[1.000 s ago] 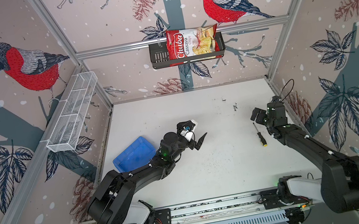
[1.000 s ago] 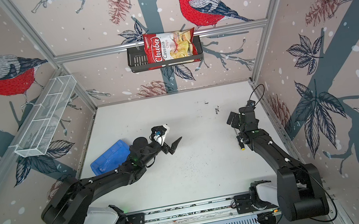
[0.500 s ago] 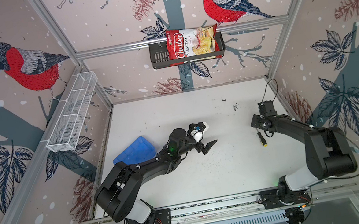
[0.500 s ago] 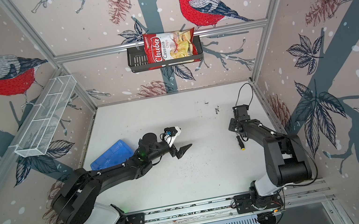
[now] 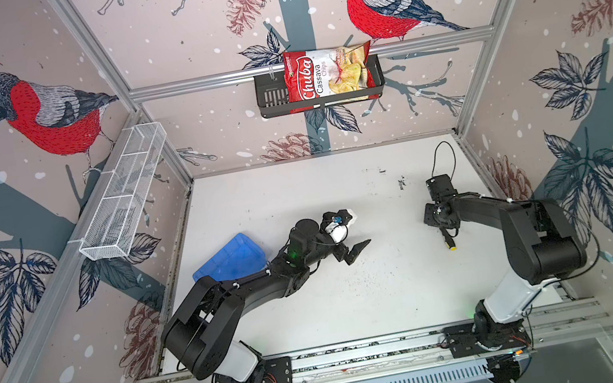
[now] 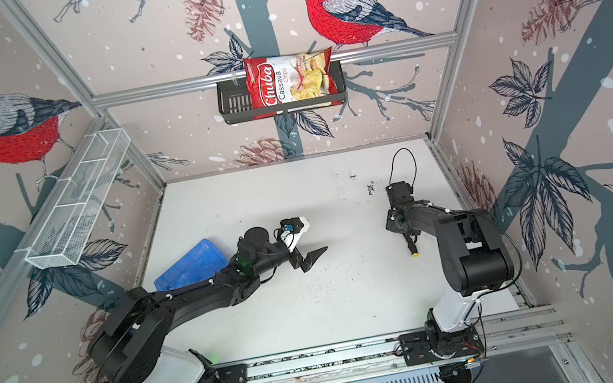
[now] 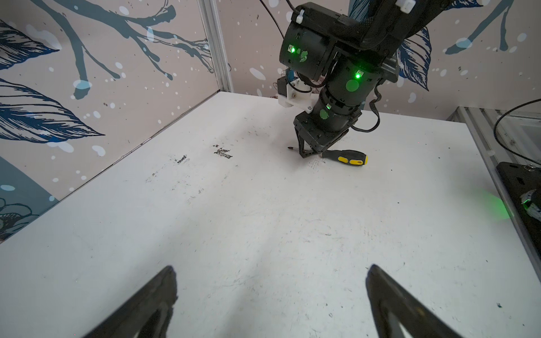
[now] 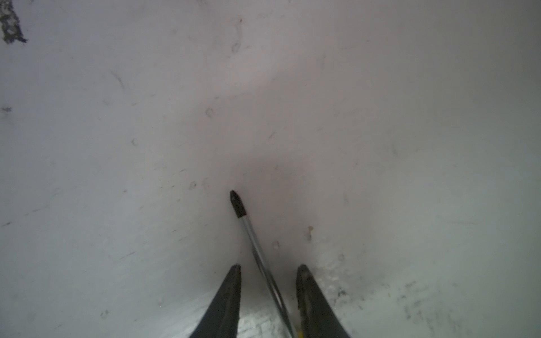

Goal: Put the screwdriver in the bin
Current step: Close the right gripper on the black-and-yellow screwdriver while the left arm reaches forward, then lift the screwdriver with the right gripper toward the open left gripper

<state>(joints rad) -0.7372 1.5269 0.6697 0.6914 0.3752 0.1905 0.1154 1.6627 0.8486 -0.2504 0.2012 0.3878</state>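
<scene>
Right claw (image 8: 269,267): narrow, tips down at the bench (image 5: 357,302), fingers (image 8: 231,295) either side of the shaft (image 8: 254,234), a gap still showing at each tip; not yet a firm grip, I judge.
Change: a second ago it stood wide, just beyond the screwdriver (image 5: 448,241); now it has dropped over it and is closing.
Meaning: pick-up is under way; lift and carry remain.
Screwdriver: flat on the bench, right side.
Left claw (image 7: 270,267): wide, empty, mid-bench.
Bin (image 5: 230,261): left side, well apart from the screwdriver.
Views: right wrist shows only shaft and gaps; left wrist shows the handle (image 7: 349,158) poking out past the claw; only the top views show the bin.
</scene>
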